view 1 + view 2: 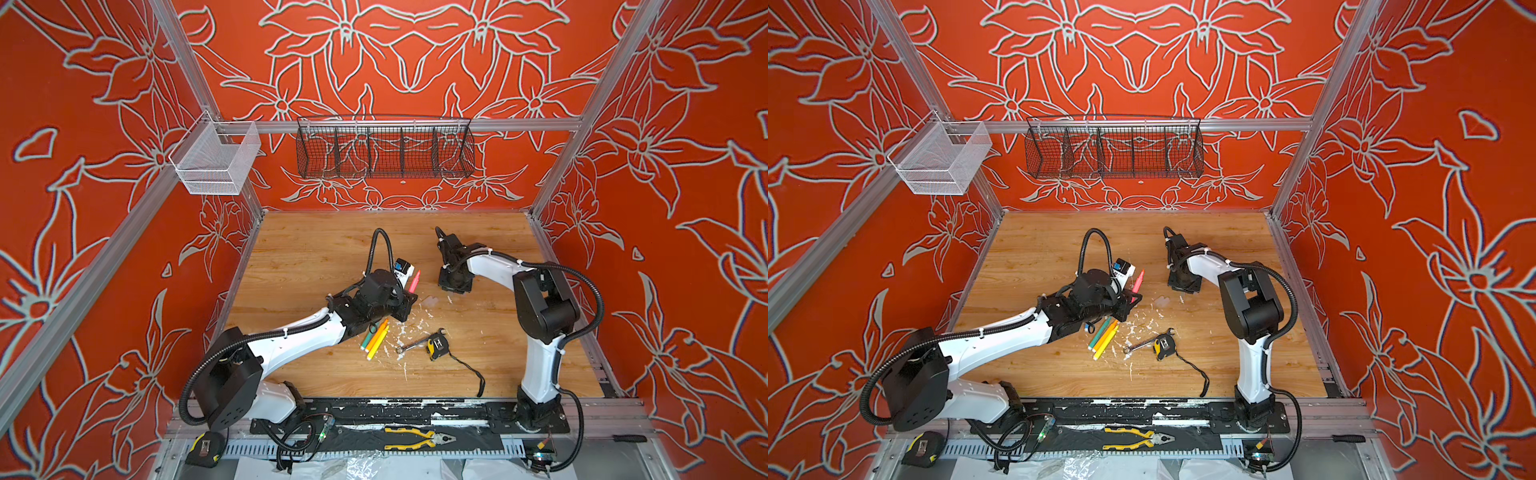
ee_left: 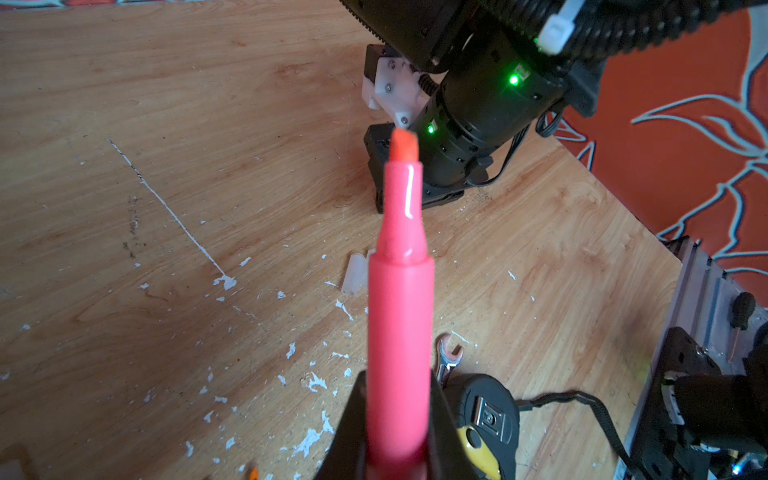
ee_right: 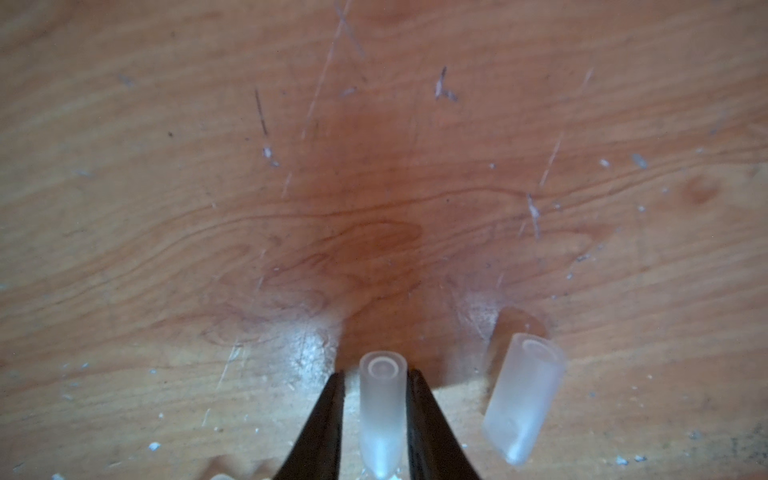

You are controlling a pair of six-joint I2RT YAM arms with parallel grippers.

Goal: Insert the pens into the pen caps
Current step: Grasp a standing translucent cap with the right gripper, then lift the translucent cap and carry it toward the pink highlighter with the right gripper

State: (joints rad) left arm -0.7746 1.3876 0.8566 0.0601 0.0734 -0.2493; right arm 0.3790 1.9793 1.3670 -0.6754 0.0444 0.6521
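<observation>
The pink pen (image 2: pixel 399 332) is clamped in the left jaws, tip raised over the middle of the desk (image 1: pixel 311 249). One pen cap (image 3: pixel 382 411) sits between the right jaws; whether they pinch it I cannot tell. Another cap (image 3: pixel 523 399) lies just beside. Green, orange and yellow pens (image 1: pixel 376 337) wait toward the front edge, seemingly none capped. Wrench (image 1: pixel 411 344) and tape measure (image 1: pixel 437 345) crowd them; the far edge has room.
</observation>
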